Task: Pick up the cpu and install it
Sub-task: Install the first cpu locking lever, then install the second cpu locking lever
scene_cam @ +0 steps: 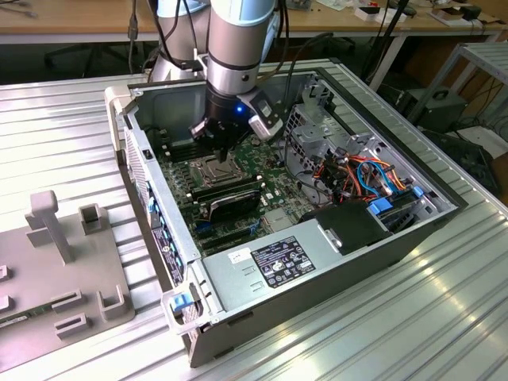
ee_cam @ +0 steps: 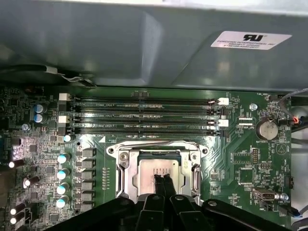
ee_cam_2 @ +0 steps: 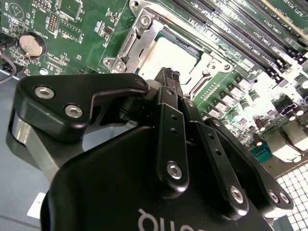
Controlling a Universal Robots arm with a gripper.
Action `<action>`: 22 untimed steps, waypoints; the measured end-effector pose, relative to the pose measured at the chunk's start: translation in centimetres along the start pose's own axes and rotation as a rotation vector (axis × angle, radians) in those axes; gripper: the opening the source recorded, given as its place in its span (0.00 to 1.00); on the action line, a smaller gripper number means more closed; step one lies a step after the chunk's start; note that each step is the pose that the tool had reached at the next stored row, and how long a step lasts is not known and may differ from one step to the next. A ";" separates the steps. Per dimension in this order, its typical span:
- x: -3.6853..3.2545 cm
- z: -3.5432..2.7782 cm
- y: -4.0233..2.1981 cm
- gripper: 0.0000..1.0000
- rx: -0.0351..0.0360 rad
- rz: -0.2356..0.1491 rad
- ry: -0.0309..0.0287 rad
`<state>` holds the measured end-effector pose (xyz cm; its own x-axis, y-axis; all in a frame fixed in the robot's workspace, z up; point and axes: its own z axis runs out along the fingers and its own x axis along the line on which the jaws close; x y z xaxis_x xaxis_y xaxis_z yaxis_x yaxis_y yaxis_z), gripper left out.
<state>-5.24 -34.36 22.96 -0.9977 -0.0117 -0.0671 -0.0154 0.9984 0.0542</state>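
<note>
The cpu (ee_cam: 146, 169) (ee_cam_2: 166, 54), a flat square with a dull silver top, lies flat inside the square socket with its metal frame (ee_cam: 124, 163) (ee_cam_2: 138, 33) on the green motherboard. My gripper (ee_cam: 162, 179) (ee_cam_2: 169, 73) hangs directly over the cpu's middle, its two black fingertips pressed together with nothing between them. Whether the tips touch the metal top I cannot tell. In the exterior view the arm reaches down into the open computer case (scene_cam: 159, 206), and the gripper (scene_cam: 218, 151) is just above the socket (scene_cam: 213, 169).
Several long memory slots (ee_cam: 144, 115) run beside the socket, near the case wall. A coin battery (ee_cam: 265, 129) sits on the board. Bundled cables (scene_cam: 357, 171) and a power supply (scene_cam: 278, 262) fill the case's other end. A grey fixture (scene_cam: 55, 262) stands at the exterior view's left.
</note>
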 end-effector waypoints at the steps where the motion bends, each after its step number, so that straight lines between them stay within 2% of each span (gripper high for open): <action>1: -0.01 -0.09 -0.03 0.11 0.0003 0.000 0.0000; 5: 0.00 -0.20 -0.27 0.11 0.0009 0.000 -0.0001; 8: 0.23 -0.23 -0.28 0.11 0.0010 0.000 -0.0001; 22: 0.22 -0.47 -0.26 0.11 0.0031 0.000 0.0009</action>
<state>-5.48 -34.65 23.40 -0.9977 -0.0118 -0.0662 -0.0152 0.9986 0.0511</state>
